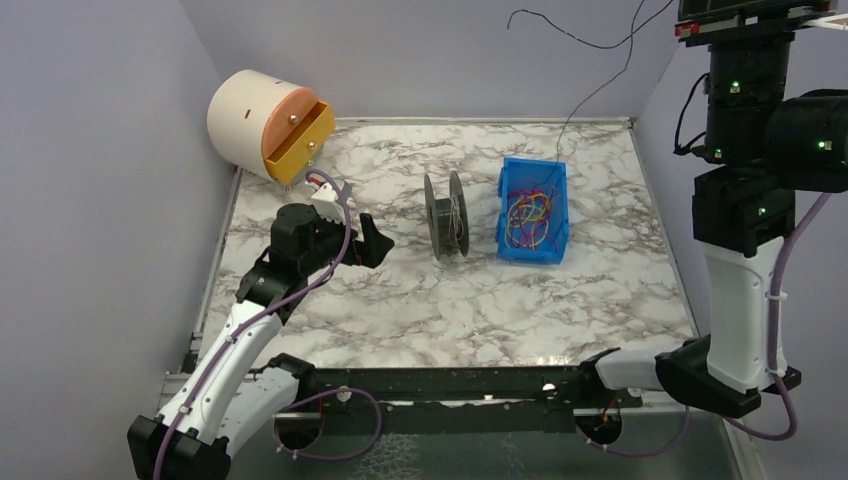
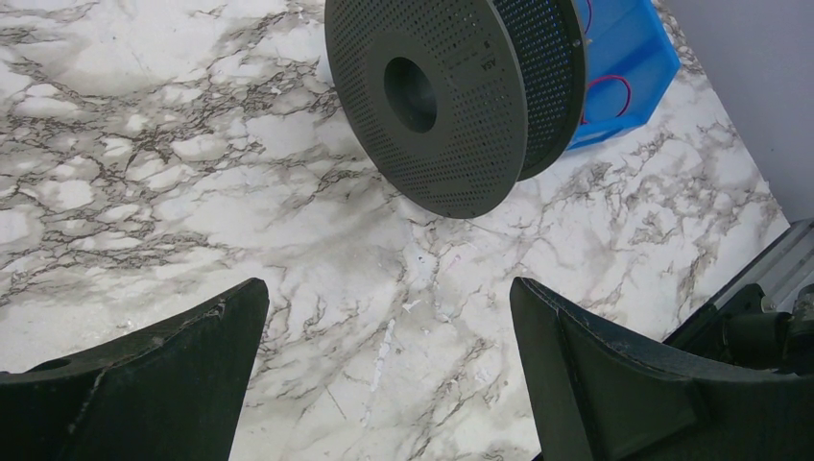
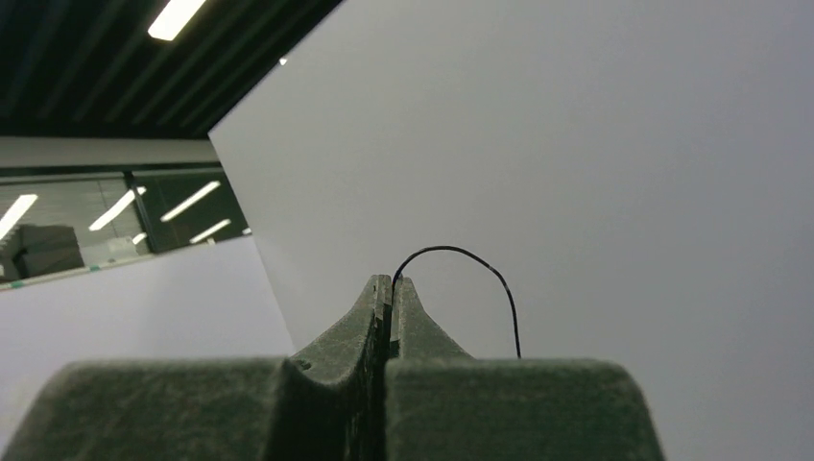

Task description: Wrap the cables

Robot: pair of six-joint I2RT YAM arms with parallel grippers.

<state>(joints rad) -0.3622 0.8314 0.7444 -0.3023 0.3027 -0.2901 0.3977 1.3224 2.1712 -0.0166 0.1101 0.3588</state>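
Pale lilac walls close in a marbled worktop (image 1: 400,300). A black spool (image 1: 446,215) stands on its rims at the middle, and just to its right is a blue bin (image 1: 535,210) holding a tangle of coloured wires (image 1: 530,218). A round drawer unit (image 1: 268,125) sits in the far left corner, away from the work.

The right arm (image 1: 745,200) is raised high. The right jaws are pinched shut on a thin black cable (image 3: 480,261), which in the top view trails down toward the bin (image 1: 597,92). The lift probably pulls it out straight for winding.

The left arm (image 1: 300,250) reaches low over the worktop with the left jaws spread wide and empty. They face the spool's perforated side (image 2: 451,96) but stay apart from it, seemingly placed to steady or turn it.
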